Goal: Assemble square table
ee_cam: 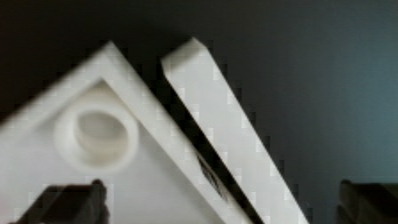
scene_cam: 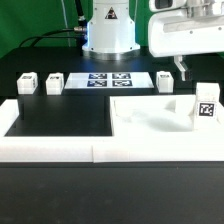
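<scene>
Quick status from me: my end effector [scene_cam: 180,67] hangs in the upper part of the frame toward the exterior view's right, with the jaws spread wide and nothing between them. The large white square plastic slab [scene_cam: 150,120] lies on the matte black counter [scene_cam: 60,115], right below me in the frame and tucked against the long low white border wall [scene_cam: 60,152].

That's the relation my next move depends on, I reckon. The wrist view shows a pointed corner of the slab with a smooth round recessed hole [ee_cam: 89,135] in it. A straight white bar [ee_cam: 214,120] runs along one edge of that corner, its long axis slanting toward the gap between my dark fingertips [ee_cam: 63,205]. I can't tell whether the bar is a loose piece or part of the slab.

The small white tagged block legs [scene_cam: 163,81] look like chunky hard plastic. One stands just beside me toward the exterior view's left, and two more stand past the flat marker board [scene_cam: 110,80]. Another tagged white block [scene_cam: 205,108] stands at the slab's right side.
</scene>
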`<state>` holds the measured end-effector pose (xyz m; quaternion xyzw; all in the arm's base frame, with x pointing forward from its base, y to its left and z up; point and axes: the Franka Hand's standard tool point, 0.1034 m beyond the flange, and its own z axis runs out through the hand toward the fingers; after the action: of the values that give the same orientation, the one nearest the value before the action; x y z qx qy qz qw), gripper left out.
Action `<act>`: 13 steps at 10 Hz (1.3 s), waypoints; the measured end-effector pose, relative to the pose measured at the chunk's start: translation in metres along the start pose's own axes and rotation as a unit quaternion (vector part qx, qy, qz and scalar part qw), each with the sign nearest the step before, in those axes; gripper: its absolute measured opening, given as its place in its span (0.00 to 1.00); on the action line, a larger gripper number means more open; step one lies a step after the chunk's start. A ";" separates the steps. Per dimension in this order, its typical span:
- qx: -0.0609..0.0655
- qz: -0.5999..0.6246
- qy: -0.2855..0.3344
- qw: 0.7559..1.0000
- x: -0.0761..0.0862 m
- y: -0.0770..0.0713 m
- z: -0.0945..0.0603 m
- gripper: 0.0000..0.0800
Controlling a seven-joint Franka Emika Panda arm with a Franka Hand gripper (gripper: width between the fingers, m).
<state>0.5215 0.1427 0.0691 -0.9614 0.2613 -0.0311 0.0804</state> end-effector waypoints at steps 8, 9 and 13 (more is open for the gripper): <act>-0.061 -0.165 -0.269 0.947 -0.050 0.058 0.008 0.81; -0.064 -0.160 -0.293 0.940 -0.050 0.059 0.009 0.81; -0.089 -0.214 -0.432 0.871 -0.072 0.086 0.027 0.81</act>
<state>0.4191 0.1096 0.0265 -0.9143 -0.0097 0.3946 0.0911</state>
